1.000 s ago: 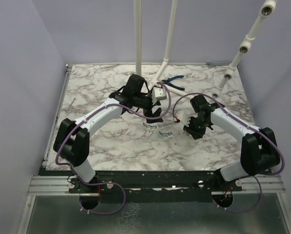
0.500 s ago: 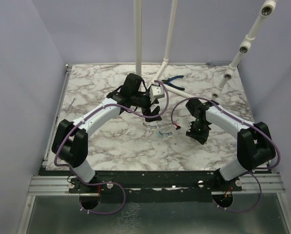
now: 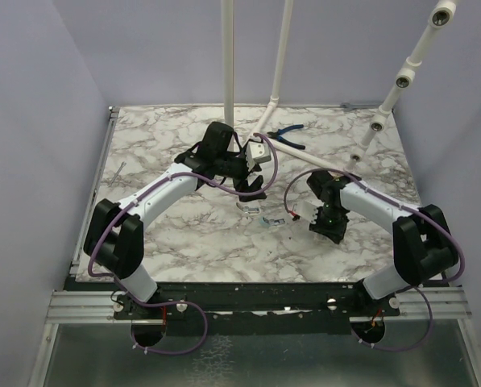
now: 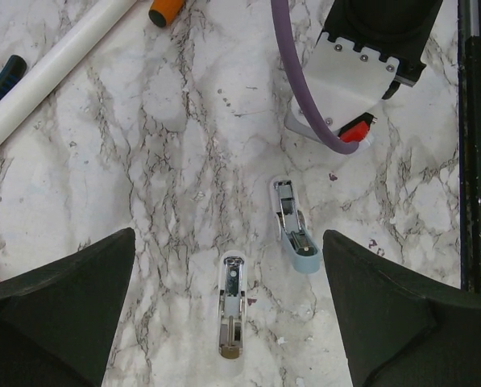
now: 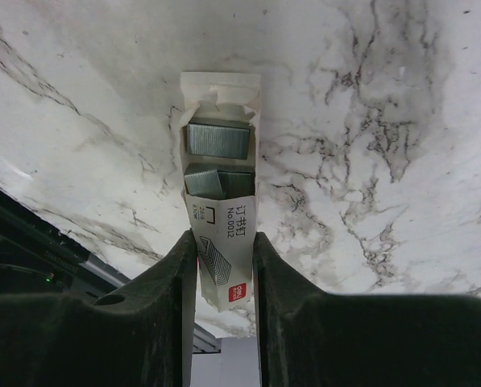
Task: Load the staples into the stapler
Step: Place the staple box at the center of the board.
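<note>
Stapler point(image 4: 295, 234): on marble table point(image 4: 143, 161), just ahead of left gripper point(image 4: 228, 234). Pale blue piece, metal channel facing up. White piece point(image 4: 230, 306) with metal insert just beside it, the two apart. Left gripper spread to full width, holding nothing, hovering above both pieces, touching neither.

Right gripper point(image 5: 224, 235): narrowed onto staple box point(image 5: 220, 201), pads point(image 5: 184, 274) pressed on both long sides of the small white carton. Far flap open, three grey staple strips point(image 5: 217, 141) showing inside. To the right of stapler in top view, apart from it.

Around: right arm's wrist block point(image 4: 361, 56) with purple cable point(image 4: 292, 72) just past the blue piece, nearest obstruction on that side. White pipe point(image 4: 55, 64) crossing upper-left corner of left wrist view, orange handle point(image 4: 166, 10) near it. Pliers point(image 3: 287, 137) with blue handles at far side of table, beside a pipe base. Black rail point(image 4: 478, 161) down right edge of left wrist view.

Unclear: whether box rests on table or hangs above it. Orange handle cut by picture edge, tool type not readable. Left fingers cut off at bottom. Stapler pieces only specks in top view. Any staples in the channel not discernible.
</note>
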`<action>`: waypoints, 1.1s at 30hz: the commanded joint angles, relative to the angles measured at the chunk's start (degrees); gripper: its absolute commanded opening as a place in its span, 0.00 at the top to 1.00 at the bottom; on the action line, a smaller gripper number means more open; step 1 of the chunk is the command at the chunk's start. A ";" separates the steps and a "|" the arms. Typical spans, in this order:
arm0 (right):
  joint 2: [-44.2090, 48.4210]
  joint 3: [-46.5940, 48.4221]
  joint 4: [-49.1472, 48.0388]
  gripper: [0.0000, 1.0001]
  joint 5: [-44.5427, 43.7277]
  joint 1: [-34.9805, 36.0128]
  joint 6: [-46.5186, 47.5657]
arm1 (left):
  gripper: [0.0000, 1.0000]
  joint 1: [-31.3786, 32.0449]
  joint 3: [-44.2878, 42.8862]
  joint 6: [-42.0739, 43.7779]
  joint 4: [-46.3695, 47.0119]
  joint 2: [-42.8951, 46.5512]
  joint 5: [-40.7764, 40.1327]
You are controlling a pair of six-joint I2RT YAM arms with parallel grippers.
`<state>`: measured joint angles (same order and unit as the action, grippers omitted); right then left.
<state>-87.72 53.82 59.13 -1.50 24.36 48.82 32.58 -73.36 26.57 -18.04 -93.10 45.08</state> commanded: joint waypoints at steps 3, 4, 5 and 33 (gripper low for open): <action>3.44 -4.50 -6.21 0.80 1.05 1.40 0.41 | 0.01 -0.41 0.63 -0.20 0.61 1.87 -0.83; 4.73 -6.03 -8.22 0.79 1.13 1.47 1.57 | 0.01 -0.41 0.67 -0.20 0.57 2.01 -0.87; 6.30 -7.92 -11.80 0.77 0.97 1.48 3.15 | 0.01 -0.41 0.80 -0.12 0.61 2.02 -0.98; 10.54 -5.80 -13.50 0.47 17.47 -0.67 4.88 | 0.01 -0.75 2.08 0.33 0.57 3.60 -1.11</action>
<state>-77.49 44.95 41.47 8.91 24.05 55.09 32.32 -72.18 26.61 -18.02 -91.90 44.34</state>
